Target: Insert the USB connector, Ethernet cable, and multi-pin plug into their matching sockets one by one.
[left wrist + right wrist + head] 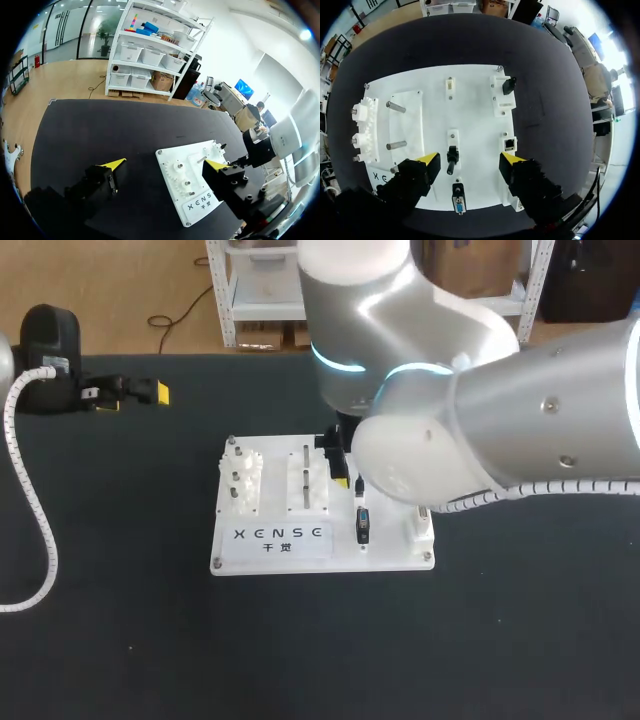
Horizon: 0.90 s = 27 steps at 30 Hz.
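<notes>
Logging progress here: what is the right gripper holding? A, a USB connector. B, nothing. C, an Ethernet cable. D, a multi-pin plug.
B: the right gripper hangs open above the board, its fingers wide apart and touching nothing.
</notes>
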{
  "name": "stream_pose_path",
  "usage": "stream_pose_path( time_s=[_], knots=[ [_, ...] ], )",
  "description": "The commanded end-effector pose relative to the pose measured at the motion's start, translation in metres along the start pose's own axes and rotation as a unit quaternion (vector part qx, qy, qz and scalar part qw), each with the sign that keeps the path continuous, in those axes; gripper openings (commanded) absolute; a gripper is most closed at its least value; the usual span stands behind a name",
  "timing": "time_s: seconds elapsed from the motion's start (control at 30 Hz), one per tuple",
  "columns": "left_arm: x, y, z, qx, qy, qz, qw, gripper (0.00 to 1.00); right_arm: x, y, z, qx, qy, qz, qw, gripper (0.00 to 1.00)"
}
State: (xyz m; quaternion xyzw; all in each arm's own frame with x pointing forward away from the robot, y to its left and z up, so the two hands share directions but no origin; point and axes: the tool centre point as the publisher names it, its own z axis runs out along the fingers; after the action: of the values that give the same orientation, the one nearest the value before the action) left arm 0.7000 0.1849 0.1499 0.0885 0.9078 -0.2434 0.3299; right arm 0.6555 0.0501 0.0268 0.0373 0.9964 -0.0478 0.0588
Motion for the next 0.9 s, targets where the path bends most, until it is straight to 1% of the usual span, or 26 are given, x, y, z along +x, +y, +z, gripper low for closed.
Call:
stream_pose_path(
  time_s=[0.03, 0.07, 0.17, 0.6, 0.8, 0.9],
  knots=[
    [0.000, 0.000, 0.000, 0.000, 0.000, 0.000, 1.000, 1.00, -0.001, 0.002, 0.008, 0.001, 0.000, 0.001, 1.000, 0.54],
    [0.000, 0.000, 0.000, 0.000, 0.000, 0.000, 1.000, 1.00, -0.001, 0.002, 0.010, 0.001, 0.000, 0.001, 1.000, 0.49],
    [0.000, 0.000, 0.000, 0.000, 0.000, 0.000, 1.000, 1.00, -0.003, 0.005, 0.013, 0.001, 0.002, 0.000, 1.000, 0.45],
    [0.000, 0.000, 0.000, 0.000, 0.000, 0.000, 1.000, 1.00, -0.011, 0.014, 0.019, 0.004, 0.006, -0.003, 1.000, 0.46],
    [0.000, 0.000, 0.000, 0.000, 0.000, 0.000, 1.000, 1.00, -0.012, 0.016, 0.017, 0.000, 0.028, 0.003, 1.000, 0.46],
    [0.000, 0.000, 0.000, 0.000, 0.000, 0.000, 1.000, 1.00, -0.014, 0.016, 0.015, 0.001, 0.029, 0.007, 1.000, 0.46]
  ],
)
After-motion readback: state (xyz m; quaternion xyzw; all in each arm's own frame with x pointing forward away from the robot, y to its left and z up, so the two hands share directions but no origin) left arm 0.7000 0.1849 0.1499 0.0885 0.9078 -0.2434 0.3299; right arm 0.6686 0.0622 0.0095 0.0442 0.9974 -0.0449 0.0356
